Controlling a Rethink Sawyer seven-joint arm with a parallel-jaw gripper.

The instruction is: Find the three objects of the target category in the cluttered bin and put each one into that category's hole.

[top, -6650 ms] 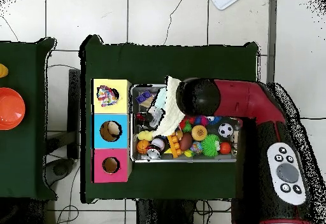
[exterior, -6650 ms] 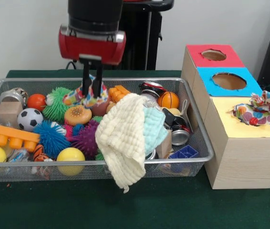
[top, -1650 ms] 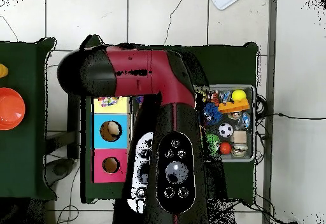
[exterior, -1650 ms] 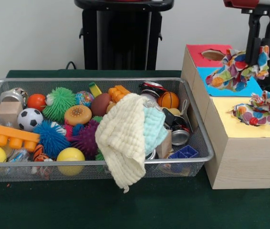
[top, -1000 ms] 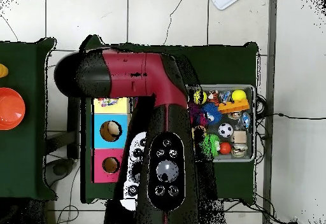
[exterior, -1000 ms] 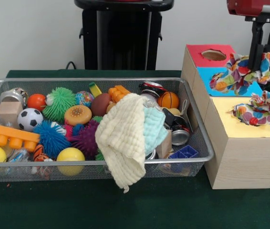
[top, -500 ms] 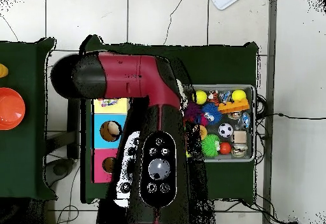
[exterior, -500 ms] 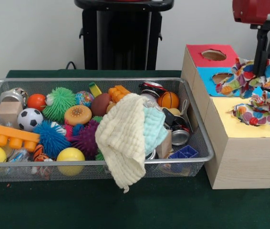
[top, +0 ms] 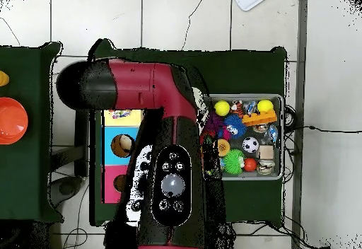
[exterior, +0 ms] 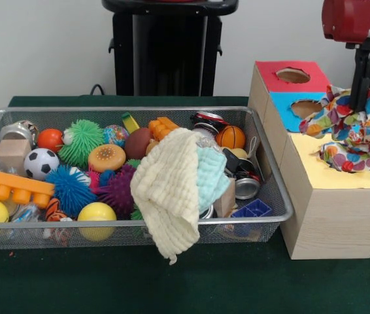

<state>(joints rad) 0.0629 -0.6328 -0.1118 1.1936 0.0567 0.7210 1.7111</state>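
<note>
Bin point(top: 281, 136) half hidden under arm point(top: 166, 147) overhead.

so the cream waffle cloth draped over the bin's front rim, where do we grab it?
Grab the cream waffle cloth at its bunched hump inside the bin, coming straight down. That fold stands above the toys, so fingers can close on it; the flap hanging over the rim lies flat against the mesh, leaving little to pinch.

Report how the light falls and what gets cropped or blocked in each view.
Front view: soft, even light, with no hard shadows or strong glare on the bin. The gripper, shut on a dotted fabric piece, is cropped by the top right edge. Overhead view: the arm blocks the bin's left part and part of the boxes.
</note>
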